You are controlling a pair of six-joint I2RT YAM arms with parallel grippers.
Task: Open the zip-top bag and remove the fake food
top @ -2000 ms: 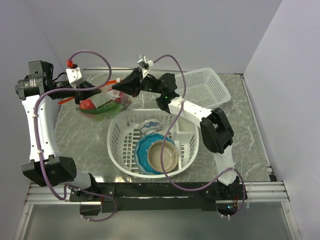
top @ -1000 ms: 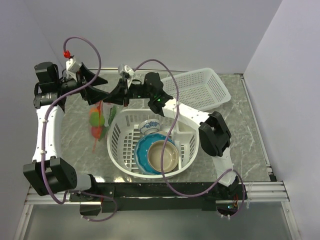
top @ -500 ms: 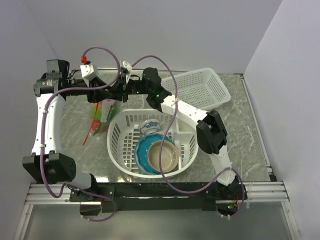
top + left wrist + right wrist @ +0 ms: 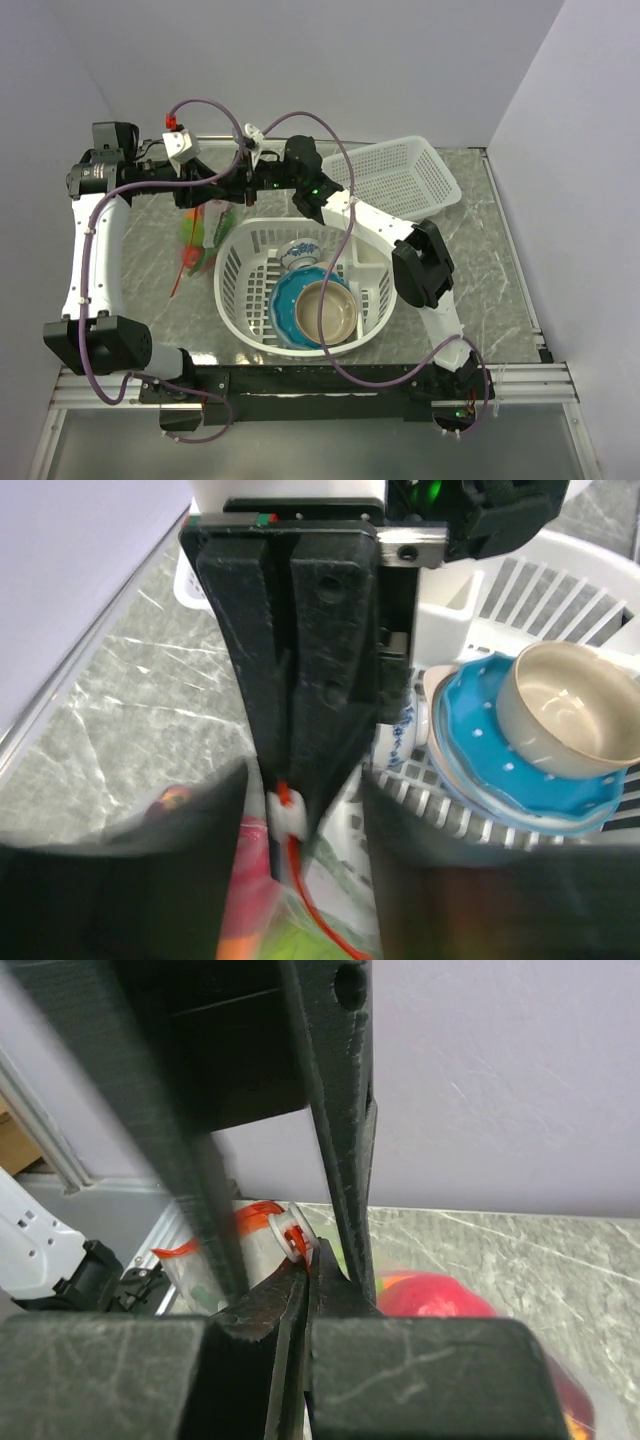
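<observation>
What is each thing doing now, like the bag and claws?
zip-top bag: hanging from the right claw
fake food: inside the bag
right claw: shut on the bag's top
left claw: fingers either side of the zip slider, grip unclear
beige bowl: upright in the white basket

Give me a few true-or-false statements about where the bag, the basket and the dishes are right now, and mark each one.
The right gripper is shut on the bag's top edge. True.
The bag lies inside the round basket. False: it is outside, left of it in the top view.
Toy food is inside the bag. True.
The tan bowl sits on the bare table. False: it rests on the blue plate in the basket.
</observation>
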